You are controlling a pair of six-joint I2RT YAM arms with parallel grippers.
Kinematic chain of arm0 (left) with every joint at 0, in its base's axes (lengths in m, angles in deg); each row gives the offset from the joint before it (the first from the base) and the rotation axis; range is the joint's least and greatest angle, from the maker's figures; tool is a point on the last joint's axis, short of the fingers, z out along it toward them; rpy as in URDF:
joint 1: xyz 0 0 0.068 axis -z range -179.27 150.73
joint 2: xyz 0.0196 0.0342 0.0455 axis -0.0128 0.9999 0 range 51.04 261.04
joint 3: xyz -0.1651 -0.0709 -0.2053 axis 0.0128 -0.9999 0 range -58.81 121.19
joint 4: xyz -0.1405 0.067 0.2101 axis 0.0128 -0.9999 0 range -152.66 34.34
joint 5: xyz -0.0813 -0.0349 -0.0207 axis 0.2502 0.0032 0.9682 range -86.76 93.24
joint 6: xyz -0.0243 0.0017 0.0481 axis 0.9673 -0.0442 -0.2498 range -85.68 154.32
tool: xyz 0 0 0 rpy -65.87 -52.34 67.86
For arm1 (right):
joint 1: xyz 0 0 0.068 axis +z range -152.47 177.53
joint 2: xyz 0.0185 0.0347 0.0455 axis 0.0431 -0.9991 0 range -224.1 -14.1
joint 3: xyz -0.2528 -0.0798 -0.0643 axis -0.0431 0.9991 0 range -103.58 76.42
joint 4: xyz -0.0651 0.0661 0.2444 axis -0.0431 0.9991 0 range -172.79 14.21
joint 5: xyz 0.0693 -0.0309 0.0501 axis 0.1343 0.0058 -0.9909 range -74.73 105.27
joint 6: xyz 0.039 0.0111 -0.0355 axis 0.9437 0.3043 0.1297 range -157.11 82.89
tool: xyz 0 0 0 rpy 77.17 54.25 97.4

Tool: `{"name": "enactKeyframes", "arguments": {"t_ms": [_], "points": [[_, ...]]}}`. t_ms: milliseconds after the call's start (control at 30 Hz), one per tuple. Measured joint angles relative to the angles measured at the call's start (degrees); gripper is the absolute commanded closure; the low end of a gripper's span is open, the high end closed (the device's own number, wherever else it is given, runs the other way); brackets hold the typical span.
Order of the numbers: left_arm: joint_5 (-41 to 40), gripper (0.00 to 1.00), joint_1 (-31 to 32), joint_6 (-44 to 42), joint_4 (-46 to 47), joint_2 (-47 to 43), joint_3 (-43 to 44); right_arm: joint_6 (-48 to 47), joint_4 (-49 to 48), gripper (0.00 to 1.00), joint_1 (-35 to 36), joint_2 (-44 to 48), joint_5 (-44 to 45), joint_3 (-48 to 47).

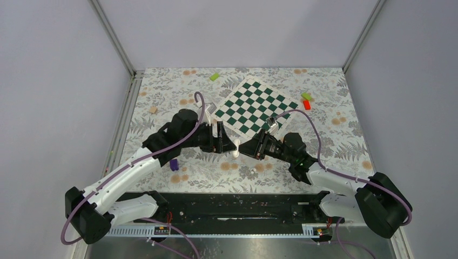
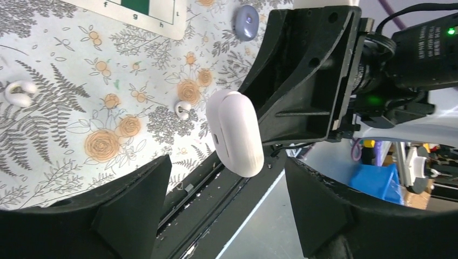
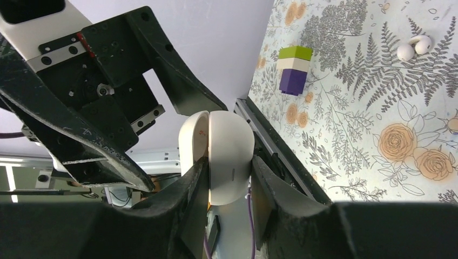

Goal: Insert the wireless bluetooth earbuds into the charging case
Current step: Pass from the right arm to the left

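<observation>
Holds the case aloft near 6 o'clock of the worktop, clamped in the right jaws with the left jaws apart facing it, and has both earbuds lying loose on the worktop, at the case's 9 o'clock in the left wrist view, so looks barely begun.

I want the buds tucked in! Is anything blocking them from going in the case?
No: the charging case itself looks open, held in the air in the jaws of the right gripper. Both earbuds lie uncovered on the table.
</observation>
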Motion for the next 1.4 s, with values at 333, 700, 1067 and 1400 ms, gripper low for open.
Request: {"name": "enactKeyframes", "arguments": {"t_ms": [333, 700, 1067, 1400], "points": [[-5.22, 0.24, 2.89, -0.55, -1.81, 2.56, 0.42, -0.81, 2.80, 0.88, 0.00, 0.02, -0.02, -0.37], [-6.49, 0.25, 3.74, -0.02, -1.22, 4.26, 0.42, -1.05, 3.43, 0.88, 0.00, 0.28, -0.02, -0.37], [-9.14, 0.28, 4.83, 0.00, -2.97, 5.25, 1.79, -1.62, 4.68, 0.88, 0.00, 0.61, 0.42, -0.37], [-12.52, 0.28, 4.79, -0.70, -6.51, 2.32, 2.97, -1.62, 4.68, 0.88, 0.00, 0.98, 1.05, -0.37]]}}
